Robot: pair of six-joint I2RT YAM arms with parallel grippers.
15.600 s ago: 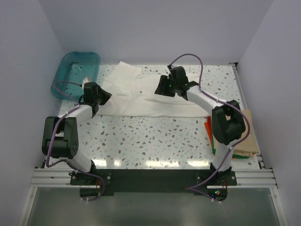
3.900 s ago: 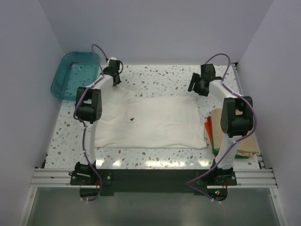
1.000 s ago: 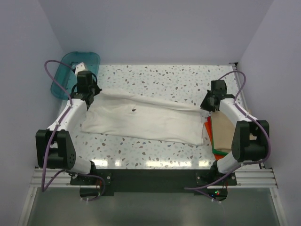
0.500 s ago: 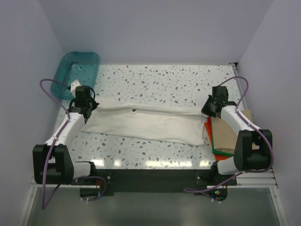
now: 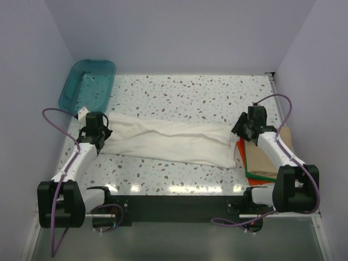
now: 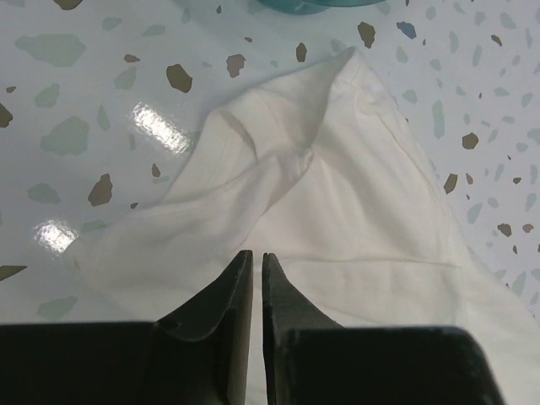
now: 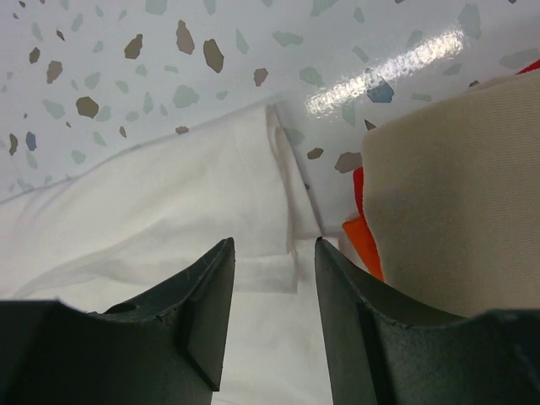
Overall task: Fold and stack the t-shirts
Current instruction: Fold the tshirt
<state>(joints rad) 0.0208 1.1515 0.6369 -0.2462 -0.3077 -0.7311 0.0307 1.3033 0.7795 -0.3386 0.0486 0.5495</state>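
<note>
Shirt: off-white t-shirt lies in a long folded band across the surface, between both arms.
Left gripper: jaws barely parted over the left end. I think nothing's pinched, but it's hard to tell.
Right gripper: released, jaws wide, hovering over the right end beside the tan t-shirt.
Handling: soft, light, floppy, so I'd pinch both layers at the end corners.

Off-wht tee, tan tee, teal tub, speckled tbl.

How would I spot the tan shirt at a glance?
Start at the speckled table and go to its right edge, where a folded stack lies. The tan shirt tops it, above the orange-red shirt and green shirt, unlike the off-white shirt stretched across mid-table.
</note>
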